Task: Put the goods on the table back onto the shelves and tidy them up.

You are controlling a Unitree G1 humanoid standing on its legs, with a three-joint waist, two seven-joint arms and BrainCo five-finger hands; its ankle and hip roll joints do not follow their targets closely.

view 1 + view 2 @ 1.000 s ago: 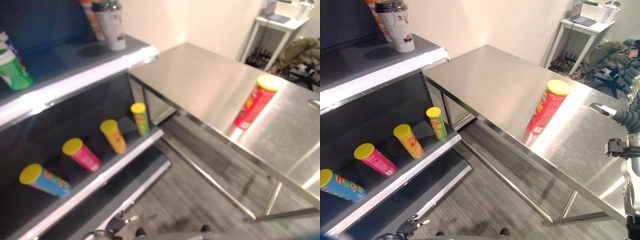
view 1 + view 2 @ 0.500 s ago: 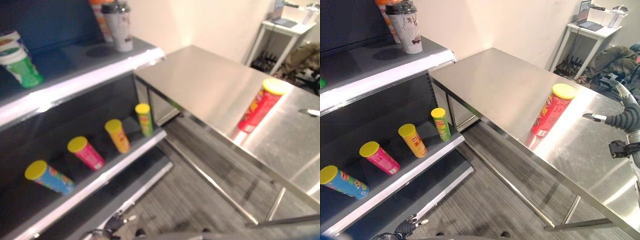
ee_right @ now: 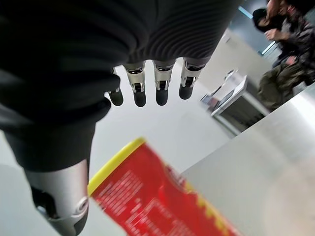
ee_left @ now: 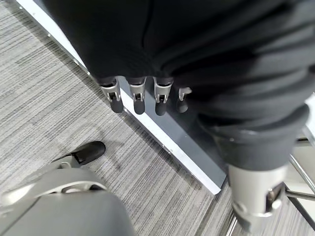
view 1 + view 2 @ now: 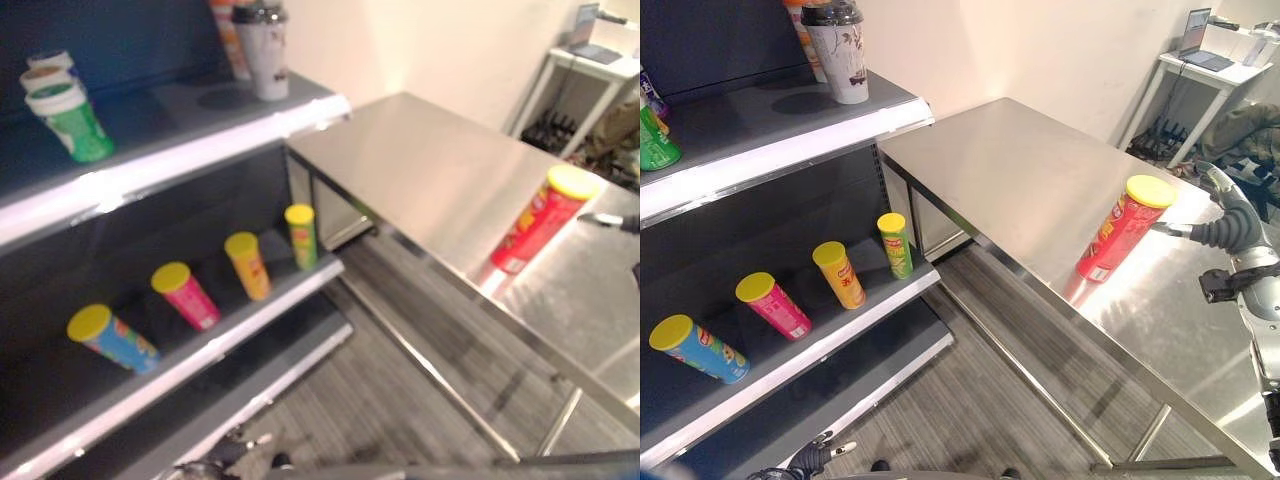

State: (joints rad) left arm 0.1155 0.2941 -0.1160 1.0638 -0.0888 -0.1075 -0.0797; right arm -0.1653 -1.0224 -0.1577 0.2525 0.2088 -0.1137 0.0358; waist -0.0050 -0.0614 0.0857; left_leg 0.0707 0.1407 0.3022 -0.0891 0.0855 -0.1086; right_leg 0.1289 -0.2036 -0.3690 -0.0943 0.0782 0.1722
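A tall red can (image 5: 1122, 230) with a yellow lid stands upright on the steel bench (image 5: 1040, 190), right of centre in the right eye view and near the bench's front edge. It is the one item left on the bench. The right hand (image 5: 1225, 225) is at the right edge of that view, level with the can's lid and just beside it, one thin finger (image 5: 1170, 230) reaching toward the rim without clearly touching. In the right wrist view its fingers (image 3: 161, 86) hang straight and spread, the thumb (image 3: 59, 196) apart, with the can between them but not gripped: the hand is wide open.

The can looks like a light, stiff cardboard tube with a smooth printed wall. I judge it to be easy to lift but easy to tip, since it is tall and narrow on a slick steel surface. A push near the lid would likely topple it. The better hold is round the middle of the tube, fingers on one side and thumb on the other, squeezing gently so the wall does not dent or slip.

The left hand (image 4: 142, 96) hangs low over the grey floor (image 4: 54, 93) by the shelf's base, fingers straight and empty.

In the lower left of the head views, four more cans, blue (image 5: 698, 348), pink (image 5: 773, 305), orange (image 5: 839, 273) and green (image 5: 895, 243), stand along the lower shelf (image 5: 855, 325). Cups (image 5: 840, 50) sit on the upper shelf.
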